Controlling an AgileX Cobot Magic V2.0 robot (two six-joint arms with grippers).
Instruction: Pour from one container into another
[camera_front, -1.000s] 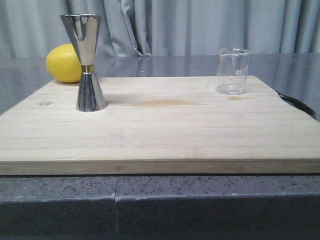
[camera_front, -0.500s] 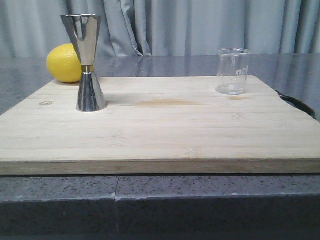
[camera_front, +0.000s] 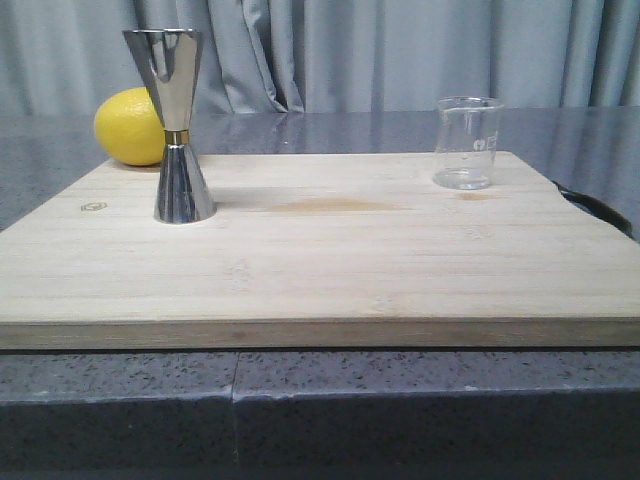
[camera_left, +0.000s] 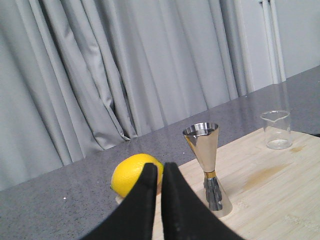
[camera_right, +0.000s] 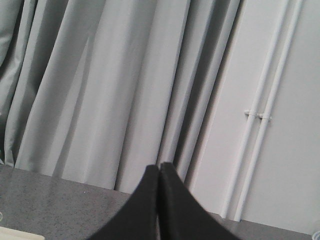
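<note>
A small clear glass beaker (camera_front: 466, 143) stands upright at the far right of the wooden board (camera_front: 320, 260); the left wrist view shows the beaker (camera_left: 276, 130) too. The tall steel jigger (camera_front: 175, 125) with its gold band stands upright at the board's far left. My left gripper (camera_left: 161, 166) is shut on nothing and hangs short of the jigger (camera_left: 206, 160), well apart from it. My right gripper (camera_right: 159, 167) is also shut and empty, facing the curtain with neither container in its view. No gripper shows in the front view.
A yellow lemon (camera_front: 128, 126) lies on the wooden board just behind the jigger, at the board's far left corner. A dark object (camera_front: 600, 210) pokes out past the board's right edge. Grey curtains hang behind the counter.
</note>
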